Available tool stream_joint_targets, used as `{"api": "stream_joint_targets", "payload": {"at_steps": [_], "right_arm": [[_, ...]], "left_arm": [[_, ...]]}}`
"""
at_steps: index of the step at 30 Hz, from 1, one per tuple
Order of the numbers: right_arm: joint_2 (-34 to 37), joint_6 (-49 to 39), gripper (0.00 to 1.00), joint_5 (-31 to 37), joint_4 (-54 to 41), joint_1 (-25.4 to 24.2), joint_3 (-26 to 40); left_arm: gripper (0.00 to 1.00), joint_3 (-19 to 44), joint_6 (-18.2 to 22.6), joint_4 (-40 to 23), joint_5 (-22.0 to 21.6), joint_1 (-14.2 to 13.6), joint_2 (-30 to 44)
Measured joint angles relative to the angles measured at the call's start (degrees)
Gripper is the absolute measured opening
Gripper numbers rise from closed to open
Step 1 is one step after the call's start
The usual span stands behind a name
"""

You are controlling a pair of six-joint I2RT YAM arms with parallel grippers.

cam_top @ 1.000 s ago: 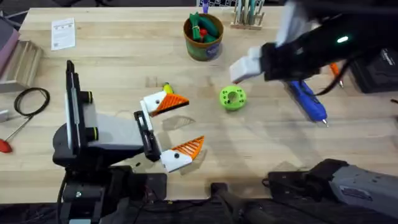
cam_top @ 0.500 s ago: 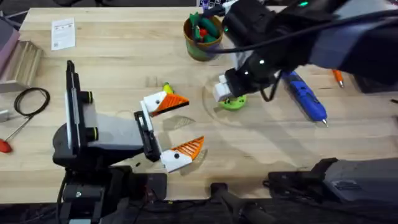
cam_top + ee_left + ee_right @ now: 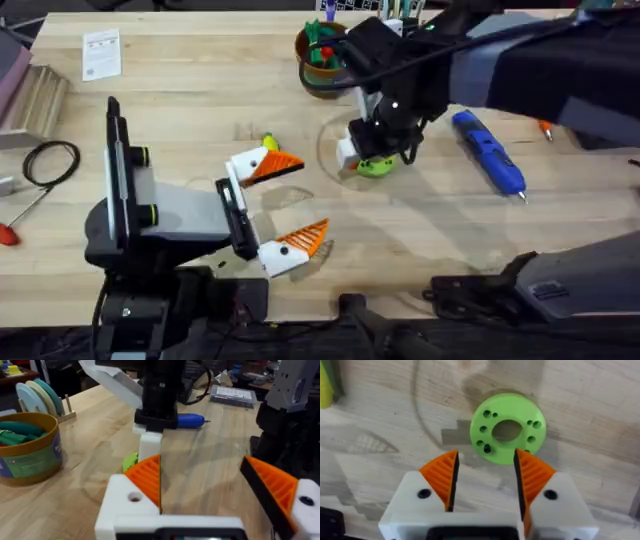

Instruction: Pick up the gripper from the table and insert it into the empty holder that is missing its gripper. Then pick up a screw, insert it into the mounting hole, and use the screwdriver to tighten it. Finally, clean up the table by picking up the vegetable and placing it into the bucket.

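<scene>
Overhead view showed the right gripper reaching across to the centre of the frame, poised directly above the green holed disc on the wooden table. Right wrist view confirmed its orange pads stood apart, with nothing between them, the green disc lying on the table just beyond the tips.

The left gripper rested at centre-left of the overhead frame, its two white mounts each bearing an orange ribbed wedge; the fingers were spread wide and held nothing. Left wrist view showed the same orange pads well separated, with the right arm's white finger standing upright ahead of them, in front of the green disc.

The vegetable, yellow with a greenish end, lay on the table at the upper finger of the left gripper; whether it touched the finger could not be determined. The bucket stood at upper centre, holding green and red toy pieces, partly covered by the right arm. The screwdriver lay flat at the right of the frame, tip pointing to the lower right, well apart from both grippers. A thin orange pen lay further right.
</scene>
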Motion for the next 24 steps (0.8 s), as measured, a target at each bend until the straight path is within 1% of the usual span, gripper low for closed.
{"api": "stream_joint_targets", "payload": {"at_steps": [3,8,11,14,24], "right_arm": [[0.9,0.4,0.593,0.0,0.4,0.0,0.0],[2.1,0.7,0.562,0.0,0.7,0.0,0.0],[2.3,0.9,0.528,0.0,0.8,0.0,0.0],[2.3,1.1,0.474,0.0,1.3,0.0,0.0],[3.6,1.4,0.422,0.0,1.5,0.0,0.0]], "left_arm": [[0.986,0.0,0.0,0.0,0.0,0.0,0.0],[0.986,0.0,0.0,0.0,0.0,0.0,0.0],[0.986,0.0,0.0,0.0,0.0,0.0,0.0],[0.986,0.0,0.0,0.0,0.0,0.0,0.0],[0.986,0.0,0.0,0.0,0.0,0.0,0.0]]}}
